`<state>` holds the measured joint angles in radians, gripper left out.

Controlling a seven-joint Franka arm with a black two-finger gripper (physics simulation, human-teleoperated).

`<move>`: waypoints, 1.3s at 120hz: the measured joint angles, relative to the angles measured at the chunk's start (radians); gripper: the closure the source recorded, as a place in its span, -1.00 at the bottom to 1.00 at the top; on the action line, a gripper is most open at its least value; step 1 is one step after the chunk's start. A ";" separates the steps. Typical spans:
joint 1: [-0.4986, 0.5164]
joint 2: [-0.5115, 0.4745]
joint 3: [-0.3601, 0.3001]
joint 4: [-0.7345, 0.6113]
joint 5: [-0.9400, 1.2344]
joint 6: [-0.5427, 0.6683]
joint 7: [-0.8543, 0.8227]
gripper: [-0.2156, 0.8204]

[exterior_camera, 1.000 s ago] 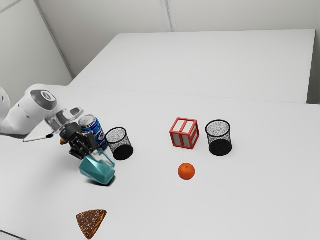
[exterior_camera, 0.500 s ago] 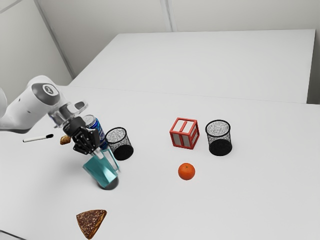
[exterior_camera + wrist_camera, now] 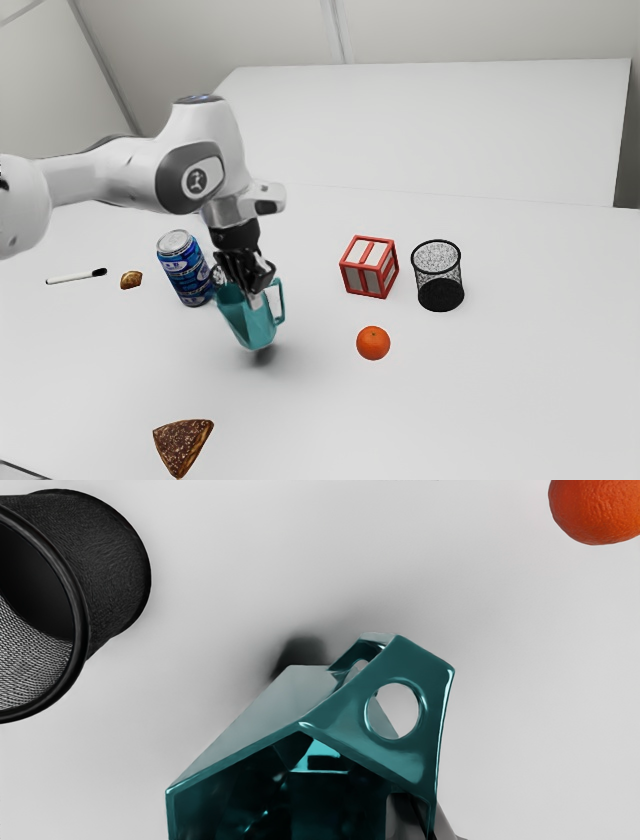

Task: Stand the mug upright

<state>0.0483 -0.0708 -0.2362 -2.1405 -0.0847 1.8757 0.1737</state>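
Tabletop (image 3: 330,420): blue can (image 3: 188,272); black-capped marker (image 3: 75,277); small brown lump (image 3: 131,280); red-framed crate (image 3: 368,268) beside black mesh cup (image 3: 440,293); orange (image 3: 373,343); brown wedge (image 3: 182,445).

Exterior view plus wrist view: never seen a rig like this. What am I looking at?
It's a simulation of one robot arm. The exterior view comes from a camera beside the arm; the wrist view comes from one on its hand, looking past the jaws.

The jaws are shut on the teal mug, which is tilted, not upright.

On the table lie a can, a marker, a small brown piece, a brown wedge, an orange, a red-framed box and a mesh cup.
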 joint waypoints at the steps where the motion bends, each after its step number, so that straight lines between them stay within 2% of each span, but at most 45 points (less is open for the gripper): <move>1: -0.005 -0.002 -0.002 -0.003 0.005 0.005 -0.005 0.93; 10: -0.030 -0.008 -0.009 -0.018 0.045 0.049 -0.050 0.93; 41: -0.021 0.021 -0.013 -0.020 0.152 0.172 -0.169 0.93; 82: -0.084 0.111 -0.014 -0.015 0.162 0.252 -0.269 0.93; 107: -0.044 0.142 -0.014 -0.015 0.163 0.284 -0.308 0.93; 132: -0.054 0.137 -0.015 -0.013 0.122 0.290 -0.333 0.08; 143: -0.060 0.114 -0.015 -0.013 0.116 0.287 -0.341 -0.15; 156: -0.060 0.083 -0.015 -0.011 0.113 0.282 -0.348 -0.33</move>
<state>-0.0121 0.0123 -0.2514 -2.1519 0.0284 2.1578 -0.1744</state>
